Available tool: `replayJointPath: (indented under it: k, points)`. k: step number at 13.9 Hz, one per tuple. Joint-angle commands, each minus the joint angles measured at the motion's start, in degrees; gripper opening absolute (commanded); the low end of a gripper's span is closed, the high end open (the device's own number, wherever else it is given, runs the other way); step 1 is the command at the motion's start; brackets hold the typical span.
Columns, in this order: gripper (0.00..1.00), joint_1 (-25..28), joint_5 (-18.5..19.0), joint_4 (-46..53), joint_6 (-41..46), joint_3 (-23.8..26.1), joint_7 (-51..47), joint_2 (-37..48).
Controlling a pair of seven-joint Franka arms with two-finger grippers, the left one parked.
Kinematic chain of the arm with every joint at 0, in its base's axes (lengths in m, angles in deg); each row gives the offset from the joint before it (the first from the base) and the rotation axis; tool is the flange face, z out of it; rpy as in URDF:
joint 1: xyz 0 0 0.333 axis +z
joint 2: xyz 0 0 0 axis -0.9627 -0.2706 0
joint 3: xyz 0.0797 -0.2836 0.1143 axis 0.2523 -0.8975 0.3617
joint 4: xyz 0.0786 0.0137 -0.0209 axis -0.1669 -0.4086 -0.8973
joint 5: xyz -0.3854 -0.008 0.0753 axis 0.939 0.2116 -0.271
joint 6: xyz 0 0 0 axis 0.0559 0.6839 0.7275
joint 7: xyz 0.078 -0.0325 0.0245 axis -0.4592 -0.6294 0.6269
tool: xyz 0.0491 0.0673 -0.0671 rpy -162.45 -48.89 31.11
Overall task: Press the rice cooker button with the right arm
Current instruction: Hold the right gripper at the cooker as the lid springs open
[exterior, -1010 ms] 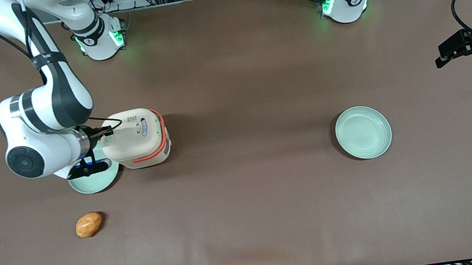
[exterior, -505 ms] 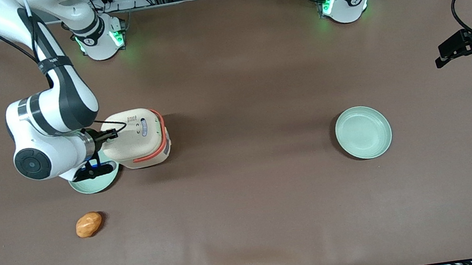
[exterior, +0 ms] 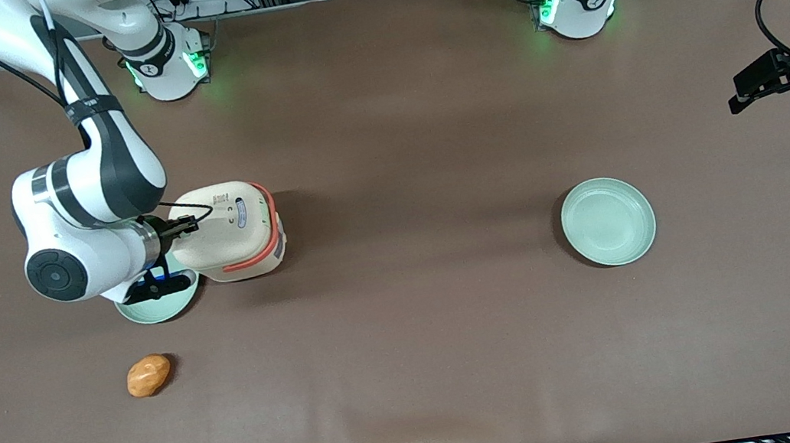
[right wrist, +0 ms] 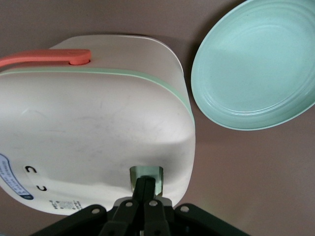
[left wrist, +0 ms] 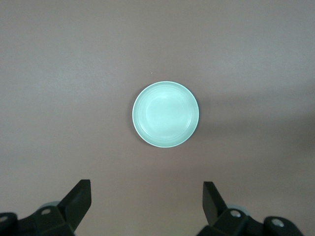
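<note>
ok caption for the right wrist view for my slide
Shut gripper presses its fingertips on the pale green button of the closed rice cooker, beside a green plate.

The front view looks steeply down from high above the table (exterior: 416, 373), taking in most of its top. The right wrist camera sits close over the rice cooker (right wrist: 93, 132), looking along the closed gripper (right wrist: 144, 189) at its lid. The left wrist camera faces straight down on a plate (left wrist: 166, 114), from farther off. Front and right wrist views share the rice cooker.
</note>
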Motion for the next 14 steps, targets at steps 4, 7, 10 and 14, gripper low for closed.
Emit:
replayJointPath:
  k: [4, 7, 10, 14]
  points:
    - [0.2, 0.0, -0.6, 5.1, 0.2, -0.1, -0.1, 0.6]
    - [0.59, 0.1, -0.5, 10.9, 0.2, -0.1, -0.4, 1.2]
    - [1.0, 0.2, -0.4, 15.5, -0.4, 0.0, -0.5, 1.0]
    - [1.0, 0.1, -0.4, 17.5, -0.4, 2.7, -0.7, 1.6]
